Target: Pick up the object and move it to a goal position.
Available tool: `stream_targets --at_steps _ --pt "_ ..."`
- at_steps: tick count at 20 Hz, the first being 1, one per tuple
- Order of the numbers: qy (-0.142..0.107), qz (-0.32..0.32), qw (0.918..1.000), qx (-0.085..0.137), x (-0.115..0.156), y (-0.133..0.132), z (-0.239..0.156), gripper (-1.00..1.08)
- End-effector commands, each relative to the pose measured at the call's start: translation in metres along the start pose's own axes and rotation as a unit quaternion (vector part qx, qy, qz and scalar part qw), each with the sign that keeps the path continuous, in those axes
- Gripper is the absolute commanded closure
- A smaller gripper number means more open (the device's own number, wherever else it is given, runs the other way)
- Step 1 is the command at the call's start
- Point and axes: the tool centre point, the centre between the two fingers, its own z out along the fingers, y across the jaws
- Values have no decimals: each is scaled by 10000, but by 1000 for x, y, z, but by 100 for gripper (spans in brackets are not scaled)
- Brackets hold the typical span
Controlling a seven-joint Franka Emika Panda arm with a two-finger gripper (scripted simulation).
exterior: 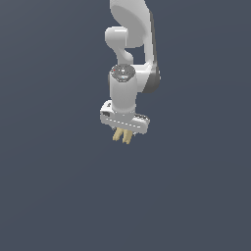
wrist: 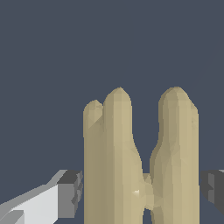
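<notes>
The object (exterior: 122,136) is a small pale tan piece of parallel bars. In the exterior view it hangs from under the white hand of the arm, its bar ends pointing down. In the wrist view the object (wrist: 131,166) fills the middle, with rounded bar ends pointing away from the camera. My gripper (wrist: 141,192) is shut on it; one grey finger pad (wrist: 70,192) presses on one side and the other pad (wrist: 213,190) on the opposite side. In the exterior view the gripper (exterior: 123,131) is held up over the dark surface; its fingers are mostly hidden by the hand.
A plain dark blue-grey surface (exterior: 59,196) lies all around and behind. The white arm links (exterior: 128,39) rise above the hand. No other objects show.
</notes>
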Motion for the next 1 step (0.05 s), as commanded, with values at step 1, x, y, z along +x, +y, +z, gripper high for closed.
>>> stream_targets --at_steps 1 --pt "-2 0 10000 -1 -2 1 -1 108"
